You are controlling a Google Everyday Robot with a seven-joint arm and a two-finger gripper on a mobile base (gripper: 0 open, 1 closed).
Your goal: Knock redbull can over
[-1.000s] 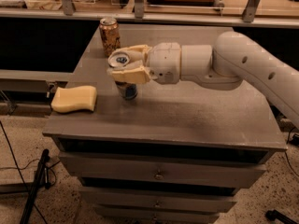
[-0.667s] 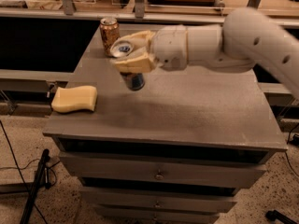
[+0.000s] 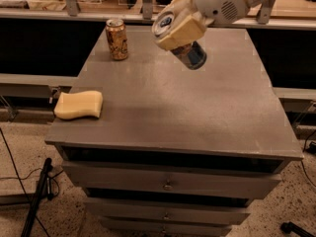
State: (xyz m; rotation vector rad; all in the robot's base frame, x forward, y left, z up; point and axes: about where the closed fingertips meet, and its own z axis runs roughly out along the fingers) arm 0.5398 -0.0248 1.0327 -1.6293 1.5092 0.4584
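Observation:
The redbull can is slim with a blue lower part and a silver top. It is held in the air above the back middle of the grey table. It is tilted hard, with its top pointing up and to the left and its base down and to the right. My gripper is shut on the can's upper half, one cream finger lying along its side. The white arm comes in from the upper right.
An orange-gold patterned can stands upright at the table's back left. A yellow sponge lies at the front left edge. Drawers are under the tabletop. A black stand and cables are on the floor at the left.
The gripper has risen with the redbull can in it. The can has left the tabletop and is tilted more steeply. The arm has swung up and to the right.

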